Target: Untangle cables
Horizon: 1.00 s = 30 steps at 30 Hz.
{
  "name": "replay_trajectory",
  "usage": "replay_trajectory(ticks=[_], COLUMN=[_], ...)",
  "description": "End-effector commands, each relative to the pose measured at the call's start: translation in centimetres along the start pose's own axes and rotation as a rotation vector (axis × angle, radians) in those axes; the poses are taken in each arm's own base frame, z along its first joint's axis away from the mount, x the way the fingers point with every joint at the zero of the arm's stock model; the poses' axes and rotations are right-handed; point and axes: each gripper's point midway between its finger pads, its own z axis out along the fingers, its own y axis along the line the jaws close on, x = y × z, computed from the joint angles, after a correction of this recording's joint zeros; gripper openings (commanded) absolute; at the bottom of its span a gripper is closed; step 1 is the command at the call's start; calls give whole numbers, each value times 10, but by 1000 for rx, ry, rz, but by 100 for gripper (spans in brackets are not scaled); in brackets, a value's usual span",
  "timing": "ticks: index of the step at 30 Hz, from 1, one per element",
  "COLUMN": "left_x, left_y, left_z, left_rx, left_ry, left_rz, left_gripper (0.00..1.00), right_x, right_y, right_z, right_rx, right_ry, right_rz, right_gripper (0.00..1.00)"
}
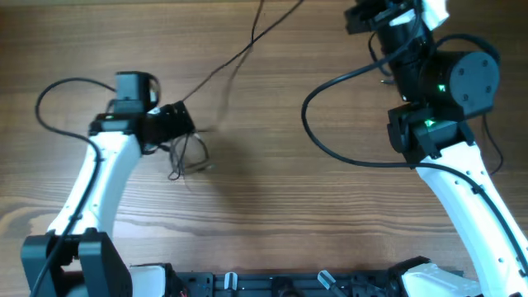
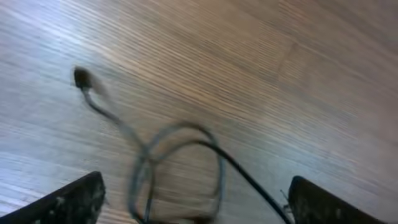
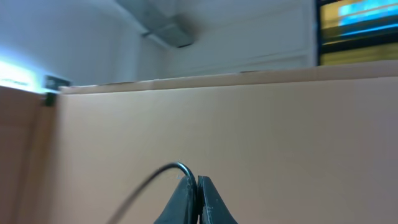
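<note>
Your left gripper (image 2: 196,183) spread wide over the wooden table (image 2: 267,68), the looped cables (image 2: 242,175) lying between its fingers, a plug end (image 2: 81,78) beyond the left finger, farther off your right gripper (image 3: 198,186) pressed together, pinching one strand at its tips.

The surface (image 1: 272,214) is brown wood grain. Beyond a plain tan panel (image 3: 249,143) stand a pale wall (image 3: 249,37), a grey duct (image 3: 166,28) and a bright light (image 3: 15,67) at left.
</note>
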Motion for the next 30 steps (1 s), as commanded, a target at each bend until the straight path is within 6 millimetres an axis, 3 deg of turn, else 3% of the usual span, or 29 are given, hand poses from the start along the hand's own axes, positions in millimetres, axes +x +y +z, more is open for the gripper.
replay_trajectory(ticks=[1, 3, 6, 8, 9, 10, 11, 12, 13, 16, 18, 22, 24, 26, 28, 30], left_x=[10, 12, 19, 18, 19, 24, 29, 38, 51, 66, 69, 62, 54, 50, 50, 50], left_y=[-41, -52, -46, -32, -27, -30, -41, -58, -81, -97, -101, -83, -69, -67, -67, -67], left_z=[-21, -39, -38, -28, -25, -28, -35, -47, -66, -68, -63, -42, -30, -27, -27, -27], left_rx=[479, 653, 636, 532, 500, 529, 605, 732, 896, 939, 919, 737, 614, 586, 585, 586], left_ry=[104, 88, 97, 111, 117, 122, 121, 110, 86, 105, 108, 148, 163, 159, 159, 160], left_rz=[97, 188, 243, 198, 199, 243, 304, 395, 521, 608, 644, 565, 483, 452, 452, 451], left_gripper=[100, 100, 100, 100, 92, 85, 88, 100, 100, 100, 100, 100, 100, 100, 100, 100], right_x=[-49, -53, -47, -46, -44, -42, -40, -31, -15, 33, 57, 71, 76, 87, 94, 119], right_y=[-21, -20, -21, -21, -21, -21, -21, -21, -22, -21, -13, -14, -26, -54, -69, -105], right_z=[-5, -6, -5, -5, -4, -4, -4, -3, -2, -3, -3, 3, 8, 13, 15, 8], right_rx=[111, 110, 111, 111, 112, 111, 111, 111, 112, 107, 67, 46, 85, 151, 173, 293], right_ry=[-129, -145, -122, -120, -115, -107, -97, -64, -4, 164, 234, 225, 193, 127, 80, 95], right_rz=[-44, -42, -40, -43, -43, -41, -40, -33, -26, 76, 107, 74, 30, 5, -16, 76], right_gripper=[4, 4, 4, 4, 4, 4, 4, 4, 4, 4, 4, 4, 4, 4, 4, 4])
